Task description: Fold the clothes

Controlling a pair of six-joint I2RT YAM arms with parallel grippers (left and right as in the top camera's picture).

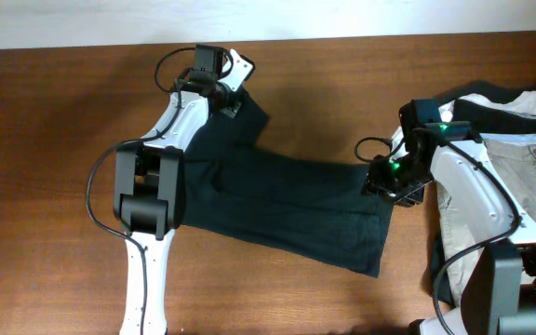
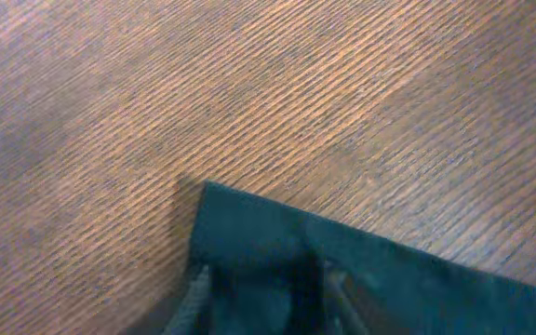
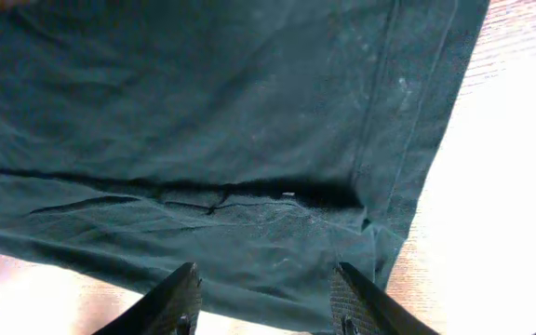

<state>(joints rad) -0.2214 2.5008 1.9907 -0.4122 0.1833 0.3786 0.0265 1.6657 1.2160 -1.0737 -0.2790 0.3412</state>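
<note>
The very dark navy T-shirt (image 1: 287, 200) lies spread flat on the wooden table, one corner reaching up to the back left. My left gripper (image 1: 230, 100) sits on that corner. In the left wrist view the shirt's corner (image 2: 249, 233) shows, and the two fingers (image 2: 268, 298) stand apart with cloth between them. My right gripper (image 1: 385, 182) is at the shirt's right edge. In the right wrist view its fingers (image 3: 263, 302) are open and empty just above the shirt's hem (image 3: 249, 149). A few small white specks show on the cloth.
Beige khaki trousers (image 1: 529, 181) and bunched black-and-white garments (image 1: 515, 100) lie at the table's right end, close to the right arm. The table's far edge (image 1: 342, 39) runs along the top. Bare wood (image 1: 45, 186) lies left of the shirt.
</note>
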